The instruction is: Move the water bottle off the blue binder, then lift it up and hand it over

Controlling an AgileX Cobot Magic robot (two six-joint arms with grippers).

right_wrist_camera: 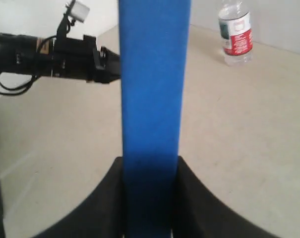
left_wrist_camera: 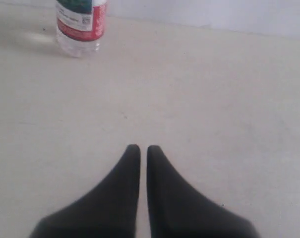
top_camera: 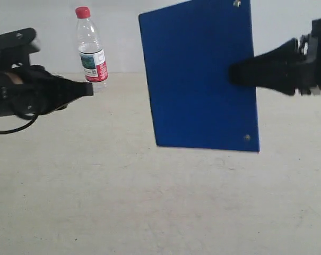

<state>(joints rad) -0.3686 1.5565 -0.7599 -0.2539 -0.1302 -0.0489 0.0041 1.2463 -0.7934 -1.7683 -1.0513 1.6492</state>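
The blue binder hangs upright in the air above the table, held at its right edge by my right gripper, which is shut on it. In the right wrist view the binder fills the gap between both fingers. The water bottle, clear with a red cap and red, white and green label, stands upright on the table at the back left, apart from the binder. It also shows as the bottle and the bottle. My left gripper is shut and empty, its tip well above the table and some way in front of the bottle.
The beige table spreads below both arms, with a pale wall behind it. The left arm shows beyond the binder in the right wrist view.
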